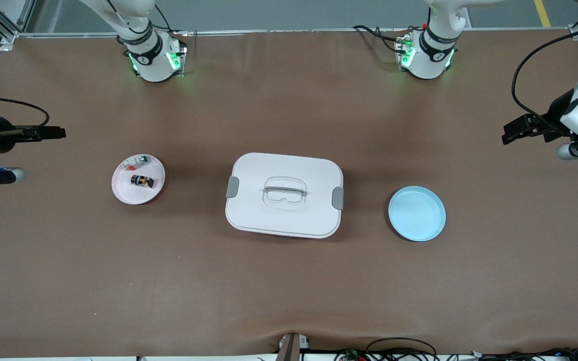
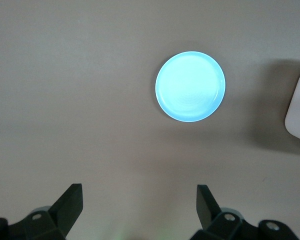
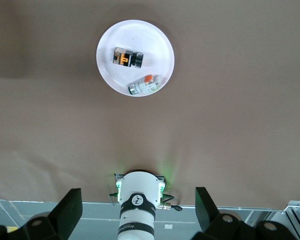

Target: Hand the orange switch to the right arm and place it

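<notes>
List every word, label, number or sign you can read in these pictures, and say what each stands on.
No readable text anywhere.
Round emblem on each arm base: a sign, no letters legible.
Orange switch on the white plate: markings too small to read.
Blue plate and white lidded box: no markings.

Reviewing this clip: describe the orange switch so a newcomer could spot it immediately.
Start at the large white lidded box mid-table, then go toward the right arm's end to the small white plate. The orange switch lies on it: black and blocky with an orange-yellow top, unlike the white part beside it.
</notes>
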You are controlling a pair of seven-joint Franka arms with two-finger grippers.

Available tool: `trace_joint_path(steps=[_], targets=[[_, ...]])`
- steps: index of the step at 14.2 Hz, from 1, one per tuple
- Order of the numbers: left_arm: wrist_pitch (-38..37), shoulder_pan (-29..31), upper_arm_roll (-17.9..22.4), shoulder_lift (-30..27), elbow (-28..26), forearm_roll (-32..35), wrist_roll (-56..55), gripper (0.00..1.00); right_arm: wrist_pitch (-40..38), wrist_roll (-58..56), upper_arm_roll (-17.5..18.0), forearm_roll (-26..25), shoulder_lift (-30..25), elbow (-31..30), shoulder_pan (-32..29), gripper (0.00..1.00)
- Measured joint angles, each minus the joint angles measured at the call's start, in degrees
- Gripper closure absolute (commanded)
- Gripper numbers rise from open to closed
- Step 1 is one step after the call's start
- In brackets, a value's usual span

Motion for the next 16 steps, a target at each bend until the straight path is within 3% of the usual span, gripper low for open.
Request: trace_joint_path(steps=[8, 16], targets=[[-2.0, -0.4, -0.1, -2.0, 4.6, 0.0, 0.0, 0.0, 0.4, 0.0, 0.1, 0.0, 0.1, 0.1, 3.0, 0.0], [-3.0, -0.4, 0.0, -2.1, 5.7, 0.0, 0.1, 0.0, 10.3, 0.2, 0.0, 0.0, -0.4, 0.2, 3.0, 0.0]])
